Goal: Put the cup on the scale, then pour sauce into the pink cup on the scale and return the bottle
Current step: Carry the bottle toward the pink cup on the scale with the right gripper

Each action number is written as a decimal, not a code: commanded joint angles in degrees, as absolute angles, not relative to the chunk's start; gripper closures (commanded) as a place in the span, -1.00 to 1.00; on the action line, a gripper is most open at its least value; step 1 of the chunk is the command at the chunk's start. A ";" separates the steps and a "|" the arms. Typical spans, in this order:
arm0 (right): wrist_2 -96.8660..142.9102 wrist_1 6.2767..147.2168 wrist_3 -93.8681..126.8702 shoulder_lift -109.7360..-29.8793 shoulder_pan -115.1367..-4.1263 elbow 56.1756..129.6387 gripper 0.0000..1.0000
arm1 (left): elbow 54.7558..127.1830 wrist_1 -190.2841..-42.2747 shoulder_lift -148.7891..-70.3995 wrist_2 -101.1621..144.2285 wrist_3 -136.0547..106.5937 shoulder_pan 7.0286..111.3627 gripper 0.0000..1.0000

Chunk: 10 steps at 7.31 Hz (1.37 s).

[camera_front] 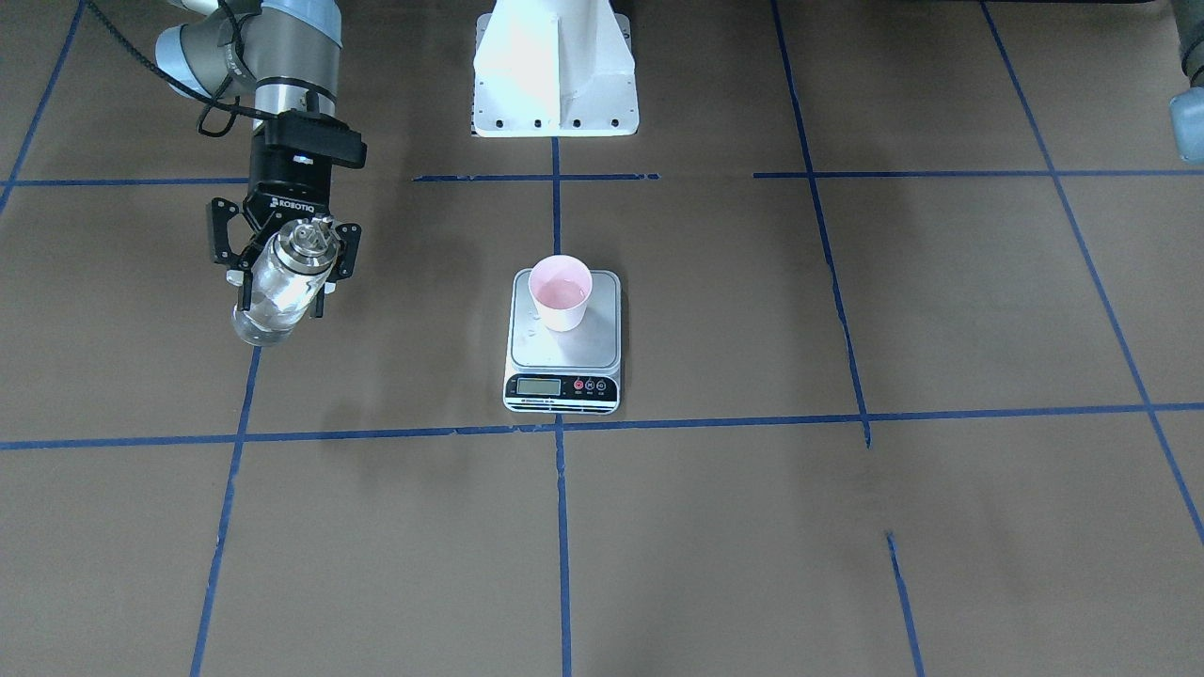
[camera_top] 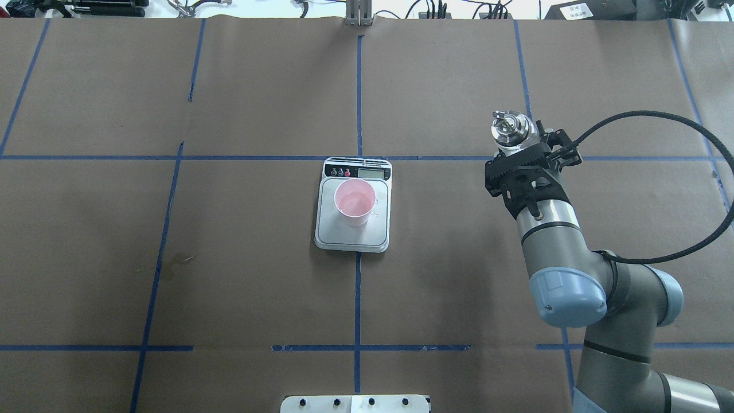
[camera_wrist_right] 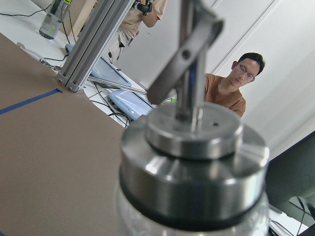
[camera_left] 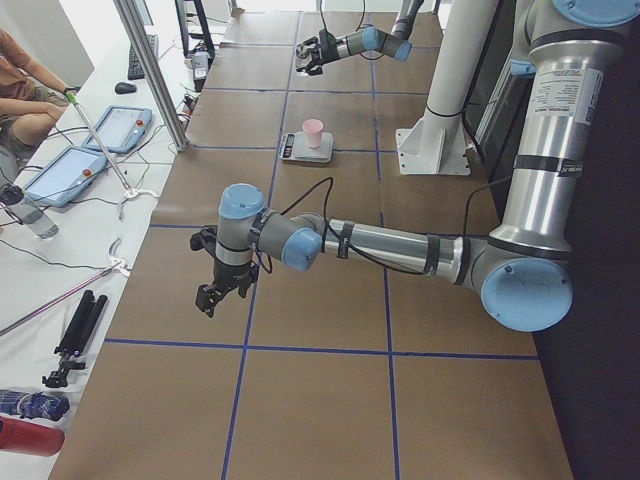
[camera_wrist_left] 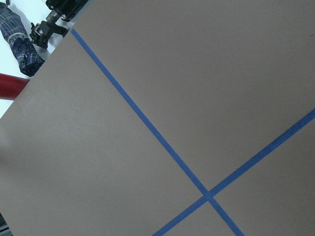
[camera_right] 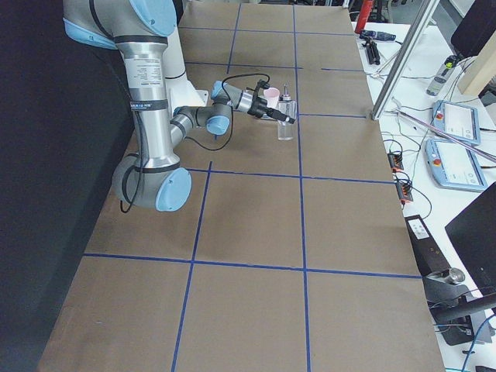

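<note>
So, we're looking at the right gripper (camera_front: 282,287) clamping the glass body of the bottle (camera_front: 275,299) in the upper left of the front-facing frame, with the silver cap (camera_top: 509,129) pointing up and the whole thing well apart from the scale (camera_front: 562,355). The bottle's base isn't touching the table (camera_front: 847,527). The cup (camera_front: 561,293) is sitting upright on the scale's steel platform, right in the middle of the frame, on the half away from the display (camera_front: 538,385). The left gripper (camera_left: 212,296) is hanging over the table near a blue tape line (camera_left: 237,400). It's showing centre-left in the side view only, and its jaws are apart
</note>
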<state>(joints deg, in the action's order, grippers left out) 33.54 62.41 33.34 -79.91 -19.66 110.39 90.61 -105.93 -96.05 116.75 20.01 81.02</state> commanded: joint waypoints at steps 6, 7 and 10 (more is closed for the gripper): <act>23.30 65.20 21.54 -66.64 -16.70 95.21 1.00 | 89.56 -105.73 -90.35 130.17 19.25 86.31 -1.00; 22.33 66.95 20.14 -66.45 -16.00 94.40 1.00 | 89.47 -105.82 -90.35 130.08 19.16 86.31 -1.00; 17.06 71.54 15.56 -63.81 -15.21 92.20 1.00 | 89.56 -105.82 -90.44 129.90 19.16 86.22 -1.00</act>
